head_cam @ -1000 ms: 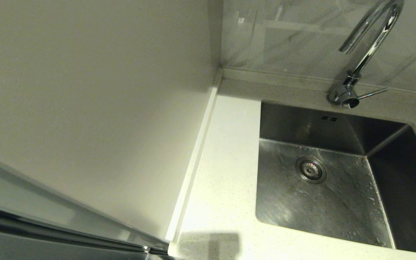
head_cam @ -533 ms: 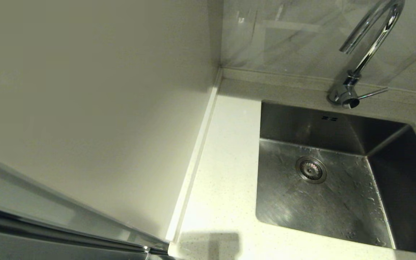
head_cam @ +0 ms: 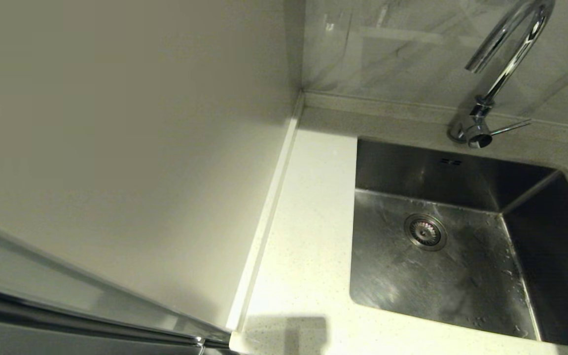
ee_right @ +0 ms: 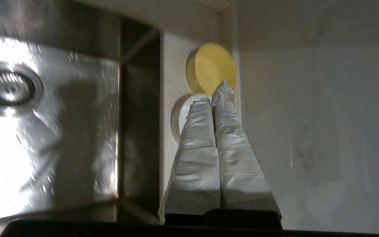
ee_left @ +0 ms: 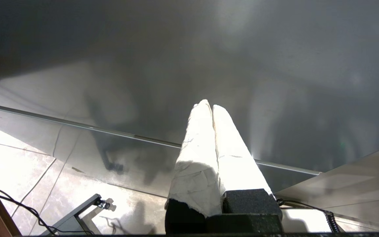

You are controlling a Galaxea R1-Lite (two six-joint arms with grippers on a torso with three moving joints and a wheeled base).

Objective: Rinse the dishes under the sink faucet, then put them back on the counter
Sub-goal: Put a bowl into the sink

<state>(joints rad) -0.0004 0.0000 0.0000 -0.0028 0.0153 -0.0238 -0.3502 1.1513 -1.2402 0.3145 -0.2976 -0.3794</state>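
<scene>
The steel sink [head_cam: 392, 276] with its round drain strainer [head_cam: 424, 231] lies empty under the chrome faucet [head_cam: 503, 69] in the head view, where no gripper and no dish shows. The right wrist view has a pale yellow bowl [ee_right: 211, 67] and a white bowl [ee_right: 180, 115] on the narrow counter strip [ee_right: 173, 59] beside the sink [ee_right: 61, 131]. My right gripper [ee_right: 214, 95] is shut and empty, its tips over the white bowl's far rim. The other white bowl is out of view. Shut and empty, my left gripper [ee_left: 209, 105] hangs parked low.
The cream counter [head_cam: 308, 236] runs along the sink's left side, bounded by a raised edge strip [head_cam: 269, 207] and a beige wall panel [head_cam: 126, 138]. The faucet's thin lever [head_cam: 511, 127] sticks out to the right. A grey cabinet front [ee_left: 275, 65] and floor tiles [ee_left: 18, 164] face the left gripper.
A dim shadow has spread over the right part of the sink floor. Nothing else in the head view has moved.
</scene>
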